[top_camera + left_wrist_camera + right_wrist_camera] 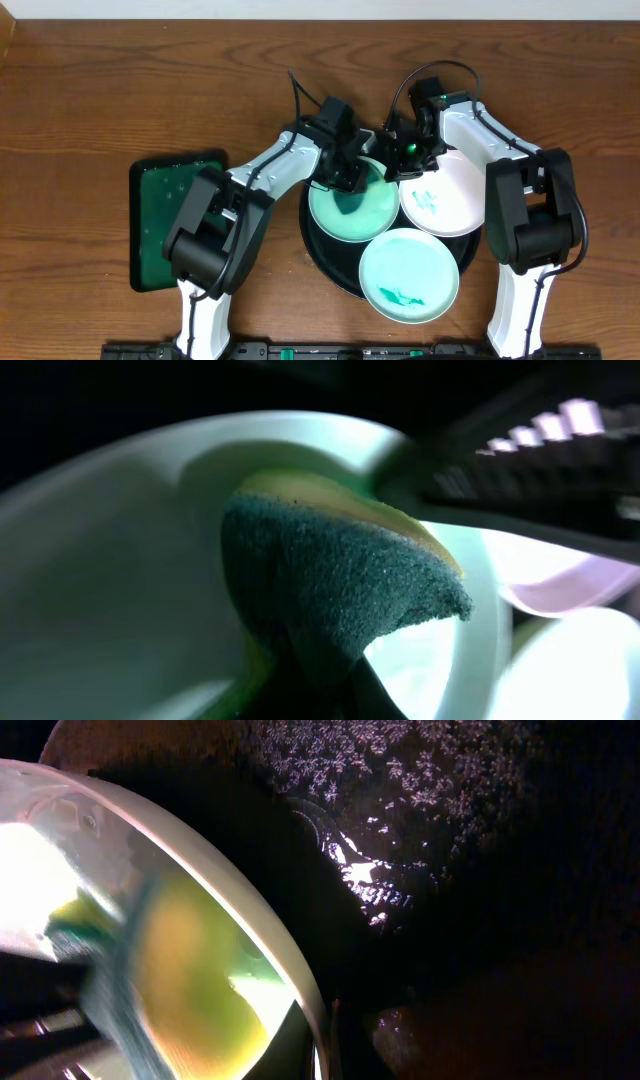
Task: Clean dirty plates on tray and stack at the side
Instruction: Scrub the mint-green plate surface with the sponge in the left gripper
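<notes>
Closest to the lens, sponge (340, 580): green scouring face outward, yellow foam behind, pressed into the bowl of the far-left mint plate (375, 215). Clamped in the left gripper (348, 183), clenched on the soft block, fingertips just visible at the bottom of the left wrist view. Squashy, so likely to give under pressure rather than scrape. Right gripper (410, 158) closed tight at that plate's far rim; cannot tell whether pinching the rim or only bracing beside it, fingertips just visible at the bottom of the right wrist view. All three plates on the black tray (325, 260): mint plate at far left, white plate (450, 200) at far right reaching past the tray's right rim, second mint plate (410, 265) nearest, reaching past the near rim, these last two marked with green smears. Probably light, stiff and thin-walled, glossy and perhaps slick if wet; breakable if ceramic, material not certain. Best taken by the raised rim, at a stretch free of neighbours; flat centres no good for a pinch. Crowded together, rims touching or overlapping, hence some risk of dragging one plate against another. Underneath, brown wooden table (90, 90), smooth and level, with a dark green rectangular tray (155, 215) well to the left and, judging from overhead, room for a stack on the wood beside the black tray.
</notes>
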You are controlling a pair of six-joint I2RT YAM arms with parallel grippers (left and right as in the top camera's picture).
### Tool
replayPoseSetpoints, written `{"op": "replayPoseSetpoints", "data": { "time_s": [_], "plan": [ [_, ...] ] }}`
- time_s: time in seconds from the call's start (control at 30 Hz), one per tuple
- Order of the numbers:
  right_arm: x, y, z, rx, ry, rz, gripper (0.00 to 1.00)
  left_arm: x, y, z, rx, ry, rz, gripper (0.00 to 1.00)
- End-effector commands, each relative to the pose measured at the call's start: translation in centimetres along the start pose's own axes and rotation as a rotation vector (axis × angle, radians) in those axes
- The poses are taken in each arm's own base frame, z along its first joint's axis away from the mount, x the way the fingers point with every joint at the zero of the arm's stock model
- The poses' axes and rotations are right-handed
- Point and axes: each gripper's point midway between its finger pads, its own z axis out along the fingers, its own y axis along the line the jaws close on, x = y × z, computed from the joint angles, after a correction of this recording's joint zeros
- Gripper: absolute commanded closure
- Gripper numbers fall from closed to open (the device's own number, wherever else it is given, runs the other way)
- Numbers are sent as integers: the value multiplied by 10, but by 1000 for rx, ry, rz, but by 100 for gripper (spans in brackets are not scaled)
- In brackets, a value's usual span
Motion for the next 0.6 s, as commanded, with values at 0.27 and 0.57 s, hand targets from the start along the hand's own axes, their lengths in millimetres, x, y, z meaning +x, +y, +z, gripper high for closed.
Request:
{"op": "replayPoseSetpoints", "data": {
  "time_s": [0.27, 0.57],
  "plan": [
    [1, -11, 9, 26, 12, 42, 99, 50, 7, 40, -42, 164, -149, 93],
    [2, -12, 9, 27, 15, 44, 99, 48, 97, 5, -377, 85, -420, 93]
  ]
}}
